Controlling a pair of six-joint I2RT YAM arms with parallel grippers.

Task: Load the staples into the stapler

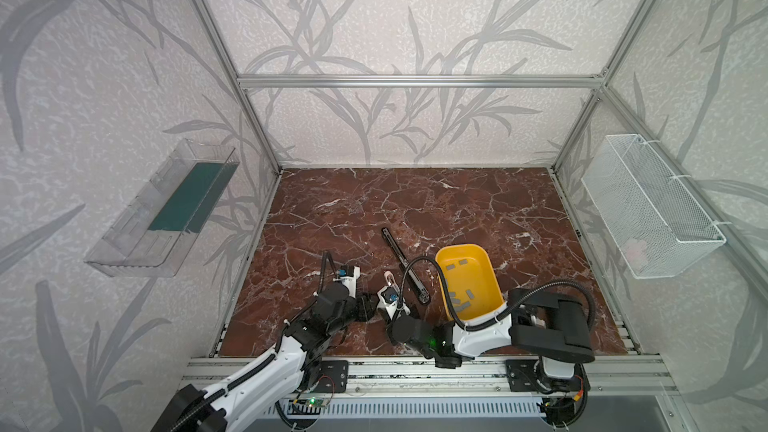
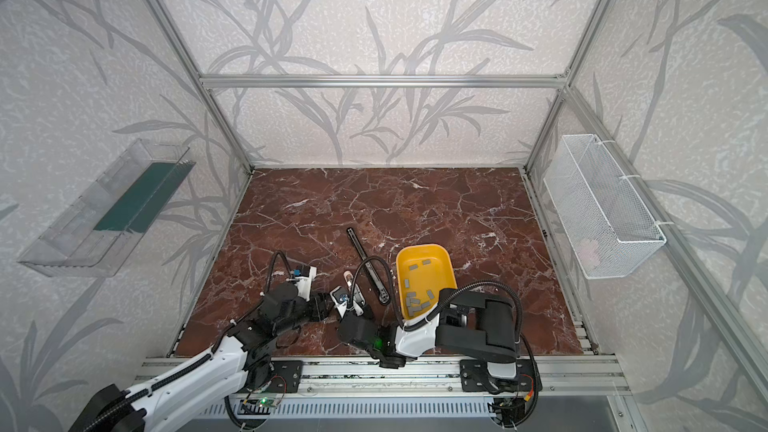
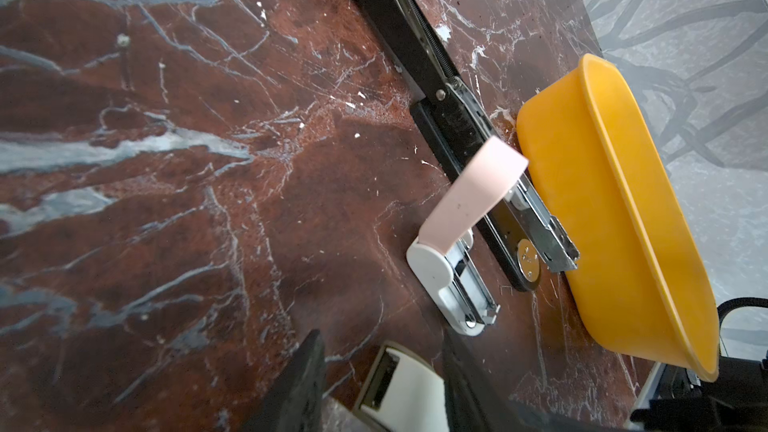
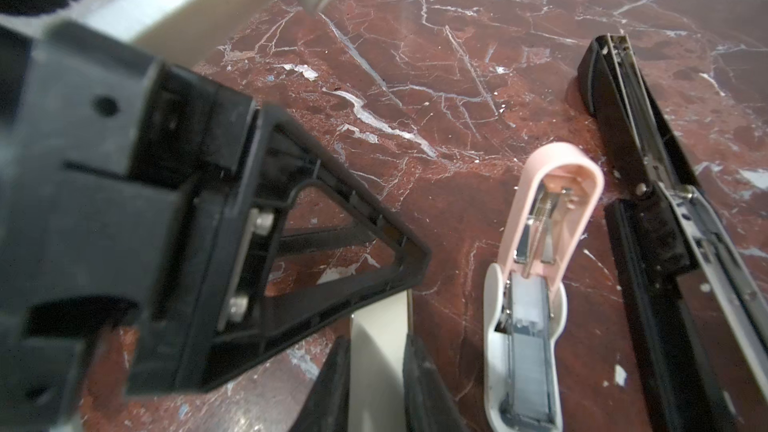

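Observation:
A white small stapler, as far as it shows, sits between the fingers of my right gripper, which is shut on it. My left gripper straddles that stapler's slotted end, open, with a gap beside one finger. In both top views the two grippers meet at the front middle. A pink-lidded stapler lies open beside them with a grey strip in its channel. The staples lie in a yellow bin.
A long black stapler lies open between the pink stapler and the yellow bin. A clear tray hangs on the left wall and a white wire basket on the right wall.

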